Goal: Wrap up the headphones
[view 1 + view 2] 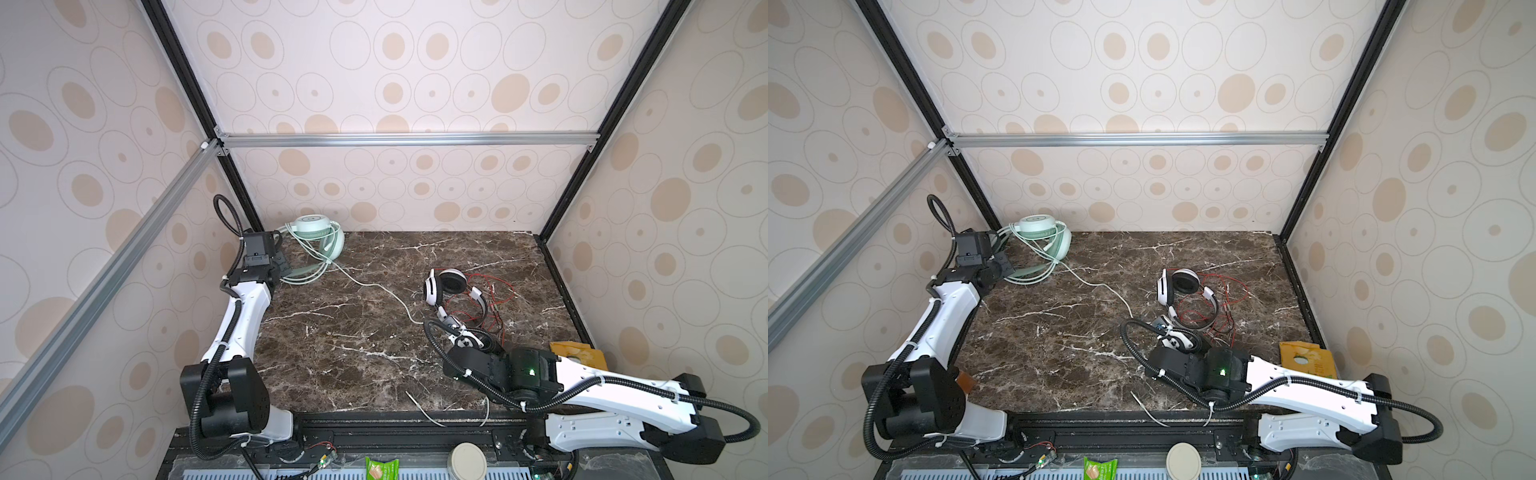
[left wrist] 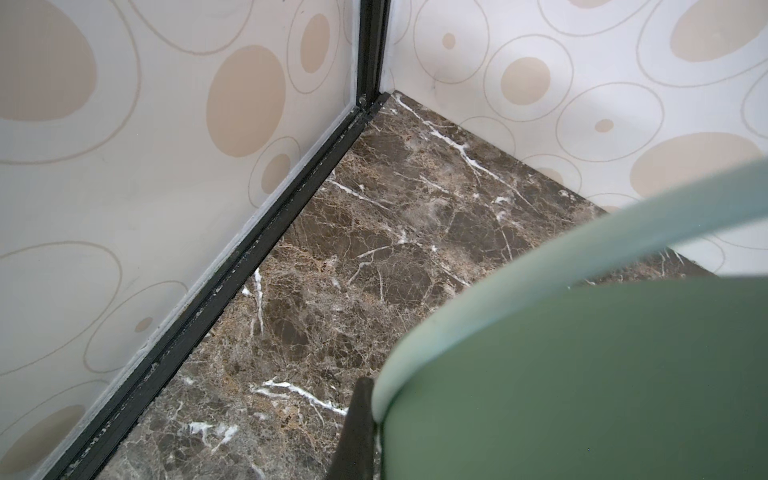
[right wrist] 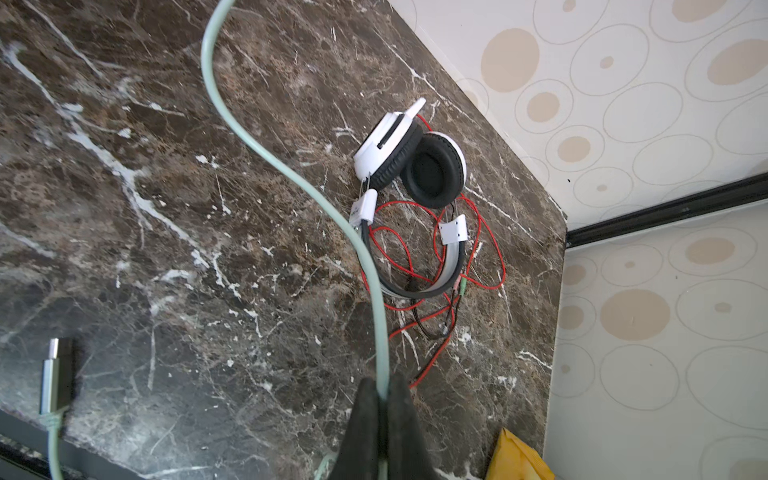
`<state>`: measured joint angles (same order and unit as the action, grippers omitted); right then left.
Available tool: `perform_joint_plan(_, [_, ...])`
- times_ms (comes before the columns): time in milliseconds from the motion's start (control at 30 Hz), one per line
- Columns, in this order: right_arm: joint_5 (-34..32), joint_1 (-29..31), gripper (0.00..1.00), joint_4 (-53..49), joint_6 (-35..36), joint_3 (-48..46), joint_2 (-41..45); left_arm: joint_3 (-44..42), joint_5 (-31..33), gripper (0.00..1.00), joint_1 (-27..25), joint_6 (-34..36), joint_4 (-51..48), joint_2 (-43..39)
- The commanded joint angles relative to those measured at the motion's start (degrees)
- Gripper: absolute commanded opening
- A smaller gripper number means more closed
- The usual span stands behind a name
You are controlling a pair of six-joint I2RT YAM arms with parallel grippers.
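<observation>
The worktop [image 1: 332, 353] is polished brown marble, white-veined. The mint-green headset [image 1: 318, 232] at ten o'clock is smooth plastic; the white headset [image 1: 430, 291] has matt black earpads [image 3: 453, 174].

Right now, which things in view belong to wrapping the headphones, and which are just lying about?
Part of the job: mint-green headset; its pale green cable, pinched in the right gripper; white headset.
Just lying about: yellow packet; green snack packet; round beige lid.
</observation>
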<state>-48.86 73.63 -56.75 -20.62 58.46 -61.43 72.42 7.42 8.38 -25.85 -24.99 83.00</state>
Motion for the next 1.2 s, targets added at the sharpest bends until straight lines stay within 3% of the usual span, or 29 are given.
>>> perform_joint_plan(0, [-3.85,0.71,0.0,-8.17,-6.59,-0.69,1.82,3.08,0.49,0.0,1.01,-3.15,2.71,-0.65])
perform_joint_plan(300, [-9.26,1.79,0.0,-21.43,-20.79,1.87,3.39,2.82,-0.11,0.0,3.27,-4.27,2.76,-0.58])
perform_joint_plan(500, [-13.91,1.85,0.0,-30.84,-32.96,3.05,5.97,2.67,-5.0,0.0,6.93,-7.16,2.8,1.17])
perform_joint_plan(633, [-14.16,1.82,0.0,-30.87,-33.56,2.57,8.96,2.64,-5.03,0.0,8.27,-8.17,2.74,1.72])
perform_joint_plan(700, [-13.61,1.8,0.0,-28.88,-31.12,2.56,9.85,2.15,-4.68,0.0,8.25,-8.14,3.11,1.59])
perform_joint_plan(867, [-12.65,1.89,0.0,-19.45,-16.55,5.14,9.16,2.75,-1.06,0.0,5.01,-6.32,2.75,2.44])
perform_joint_plan(1033, [-19.55,4.95,0.0,-18.86,-8.85,14.28,5.15,4.23,6.33,0.0,1.9,-3.51,1.09,4.39])
perform_joint_plan(1167, [-23.36,6.75,0.0,-10.61,4.78,19.73,4.52,5.24,10.91,0.0,-0.35,-1.48,0.09,6.14])
